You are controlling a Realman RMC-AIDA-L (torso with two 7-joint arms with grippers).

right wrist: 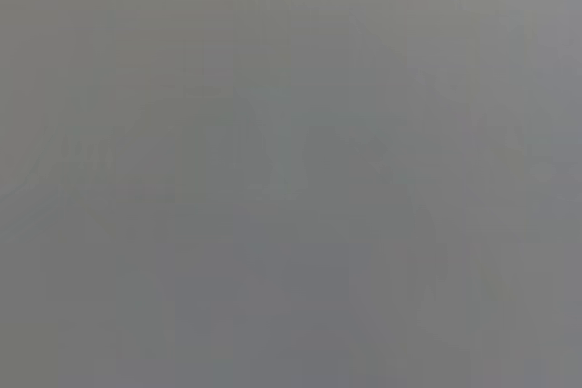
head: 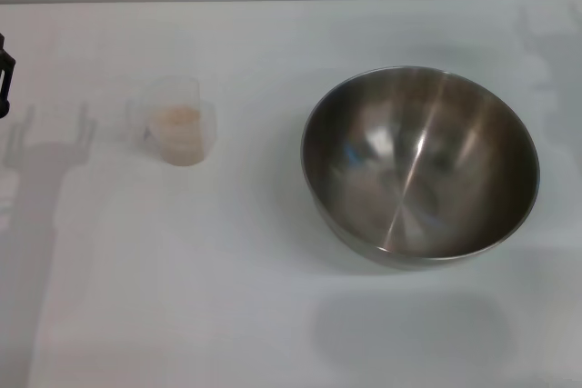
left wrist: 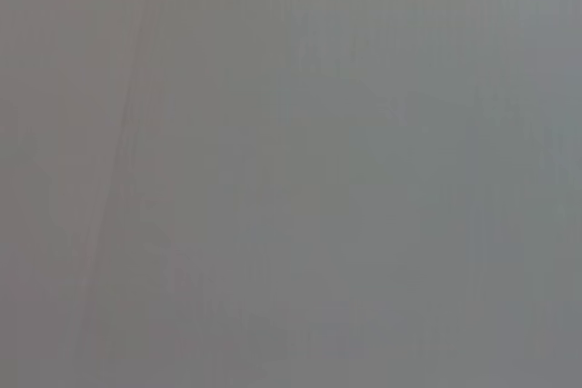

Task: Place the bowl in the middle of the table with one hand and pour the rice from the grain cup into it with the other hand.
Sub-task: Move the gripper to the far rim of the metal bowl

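Steel catches the light first: the bowl [head: 420, 166] is a wide round basin, brushed and shiny inside, sitting upright on the right half of the matte white table [head: 273, 315]. Well apart to its left stands the grain cup [head: 179, 123], small, translucent plastic, with pale-beige rice [head: 180, 119] inside. Only a black sliver of the left gripper [head: 5, 72] shows at the left edge; I cannot tell its grip. Both wrist views show plain grey.
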